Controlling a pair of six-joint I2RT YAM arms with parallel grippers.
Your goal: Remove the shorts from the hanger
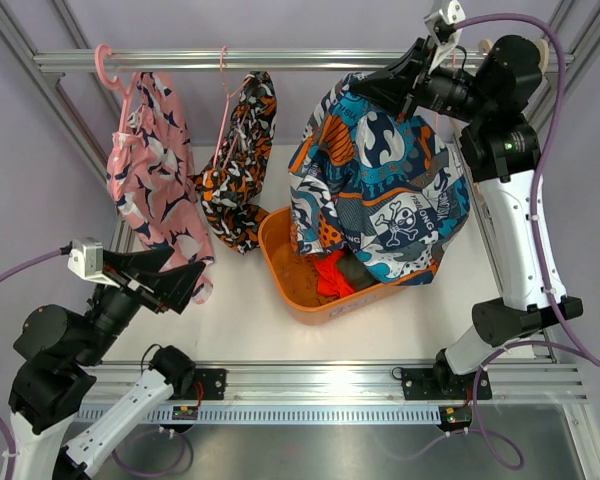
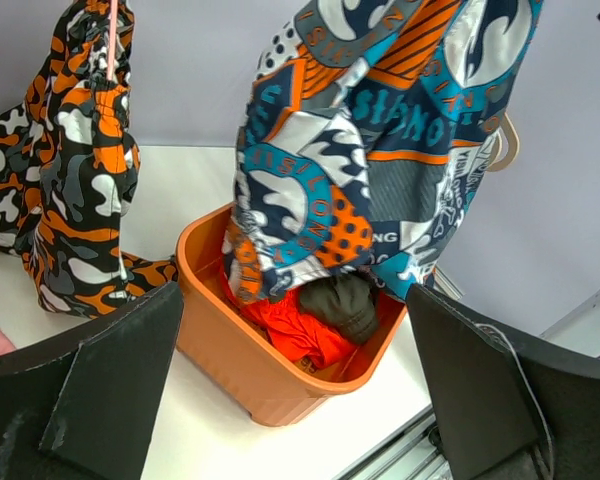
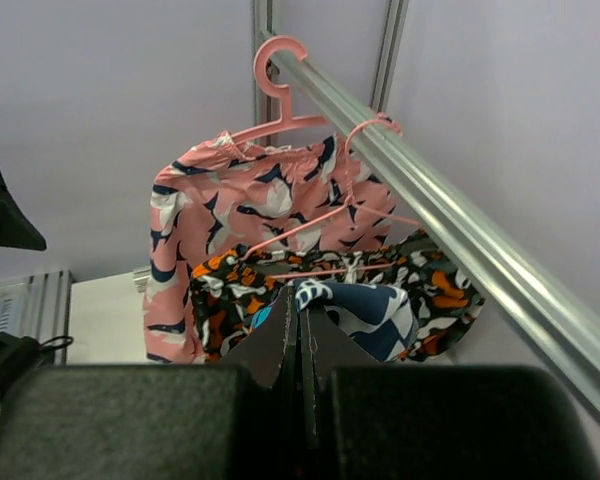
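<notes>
Jaws of right gripper [image 3: 301, 325] pinch blue-print shorts [image 1: 380, 190], vertical.

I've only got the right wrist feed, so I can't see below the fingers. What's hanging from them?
Observer: The blue-print shorts hang from the right gripper, with their lower edge over the orange bin.
Operator: Anything in the bin?
Observer: Yes, orange-red shorts and dark olive shorts lie inside.
Operator: And the left arm?
Observer: The left gripper is open, low beside the pink shorts, holding nothing.
</notes>
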